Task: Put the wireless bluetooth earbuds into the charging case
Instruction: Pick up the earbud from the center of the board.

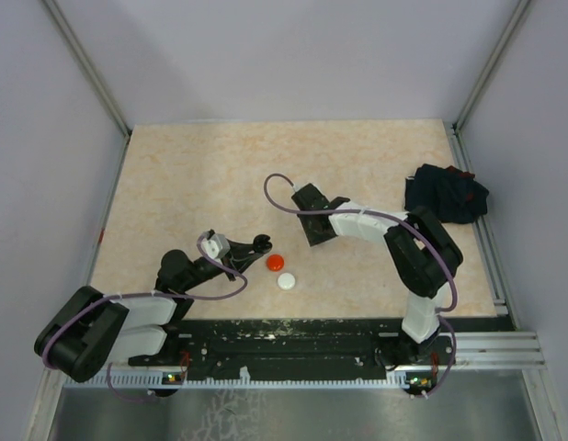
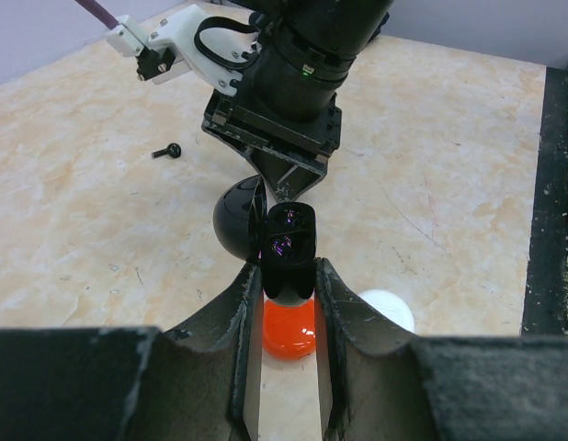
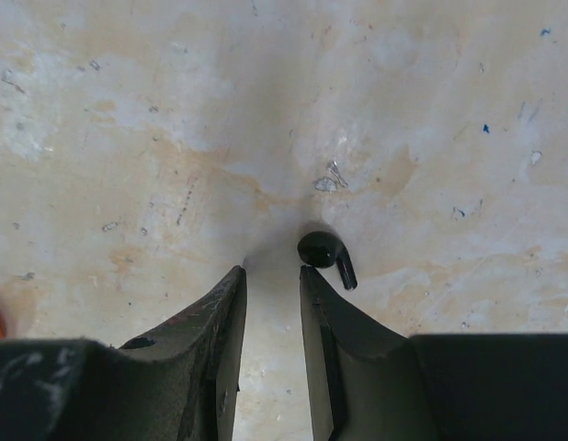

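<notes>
Near: left gripper (image 2: 286, 276) clamped on open black case (image 2: 289, 243), held over red disc (image 2: 289, 335), white disc (image 2: 390, 308) beside it. Beyond: right gripper (image 3: 270, 276) slightly ajar, empty, tips at table (image 3: 174, 110). Black earbud (image 3: 326, 253) lies just beside one fingertip.

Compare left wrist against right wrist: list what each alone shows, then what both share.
Left wrist only: a glossy black open charging case clamped in the left gripper, and a round white disc. Right wrist only: the empty gap between the right gripper's fingers. Both: the beige marbled tabletop, a tiny black stemmed earbud in each, perhaps not the same one, and a red-orange disc, seemingly a mere sliver on the right.
</notes>
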Available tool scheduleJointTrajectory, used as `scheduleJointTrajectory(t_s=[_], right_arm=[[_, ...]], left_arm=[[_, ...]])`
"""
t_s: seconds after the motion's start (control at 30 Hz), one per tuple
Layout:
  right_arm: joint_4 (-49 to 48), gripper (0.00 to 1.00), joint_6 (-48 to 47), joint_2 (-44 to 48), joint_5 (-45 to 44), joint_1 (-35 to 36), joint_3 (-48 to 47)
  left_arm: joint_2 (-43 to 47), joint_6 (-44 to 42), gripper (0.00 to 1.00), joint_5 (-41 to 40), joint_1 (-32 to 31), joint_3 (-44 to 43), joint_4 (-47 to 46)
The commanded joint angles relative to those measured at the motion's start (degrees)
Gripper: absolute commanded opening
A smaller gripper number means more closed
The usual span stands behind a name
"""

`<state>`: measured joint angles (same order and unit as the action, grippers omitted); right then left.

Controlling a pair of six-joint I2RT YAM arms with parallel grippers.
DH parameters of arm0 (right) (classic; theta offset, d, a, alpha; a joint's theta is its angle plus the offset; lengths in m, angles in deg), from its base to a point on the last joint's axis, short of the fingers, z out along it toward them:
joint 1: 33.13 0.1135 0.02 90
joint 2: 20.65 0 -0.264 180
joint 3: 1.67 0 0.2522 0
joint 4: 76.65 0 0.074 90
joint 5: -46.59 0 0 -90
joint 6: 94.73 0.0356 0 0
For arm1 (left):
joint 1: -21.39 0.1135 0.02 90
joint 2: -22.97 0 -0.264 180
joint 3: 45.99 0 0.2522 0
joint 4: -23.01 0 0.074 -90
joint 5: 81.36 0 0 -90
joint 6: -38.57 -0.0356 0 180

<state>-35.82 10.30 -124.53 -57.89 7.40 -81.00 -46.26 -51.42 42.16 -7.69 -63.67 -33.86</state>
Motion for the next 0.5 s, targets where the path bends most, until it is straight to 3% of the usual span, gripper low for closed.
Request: scheduleJointTrajectory(t_s=[0.0, 0.1, 0.23, 0.47], right_arm=[[-6.3, 0.31, -0.4, 1.8, 5.5, -1.8, -0.8], [-10.0, 0.31, -1.3, 3.1, 6.6, -3.3, 0.8], [-11.1, 0.3, -4.5, 5.5, 14.7, -5.9, 1.5], [-8.2, 0.29, -7.1, 11.1, 11.6, -6.1, 1.2]], left_arm=[[0.8, -0.2, 0.0, 0.6, 0.4, 0.2, -0.9], [1.1, -0.2, 0.0, 0.6, 0.4, 0.3, -0.7], [1.2, -0.2, 0.0, 0.6, 0.4, 0.3, -0.6], [0.9, -0.3, 0.0, 0.8, 0.4, 0.2, -0.6]])
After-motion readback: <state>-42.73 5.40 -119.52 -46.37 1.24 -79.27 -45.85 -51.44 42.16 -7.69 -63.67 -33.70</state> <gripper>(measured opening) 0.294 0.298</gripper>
